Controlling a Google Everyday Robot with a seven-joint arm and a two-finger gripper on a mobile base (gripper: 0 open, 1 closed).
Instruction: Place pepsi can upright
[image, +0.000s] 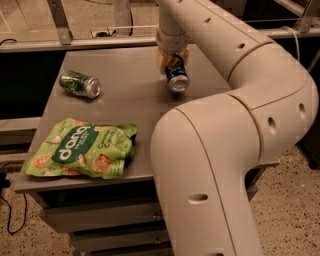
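The big white arm (235, 150) fills the right half of the view and blocks a good part of the bench (125, 102). The bench's right edge is mostly out of sight behind it, but the near right corner peeks out. At the far side the wrist drops in from the top edge, cut off there, and the claw (172, 56) is mostly buried beneath it. Only its yellowish pads (160, 58) peek out, one on either side.

Between those pads is the pepsi can (177, 77), and the claw is clamped on its upper part. The can's top end is swallowed by the grip. The logo is hard to read, just a bit of red and white against the dark blue.

The can is not upright. Its long axis is tilted, running from the claw down and toward the camera, with the silver end facing us at the bottom. Whether that low end touches the bench or hangs just above it, I cannot tell.

The pepsi can is over the far middle of the bench, close against the arm. Well apart from it, the green can (80, 83) lies on its side at the far left, its silver end turned to the right. The green bag (82, 150) lies flat near the front left corner, just beside the arm's lower link.
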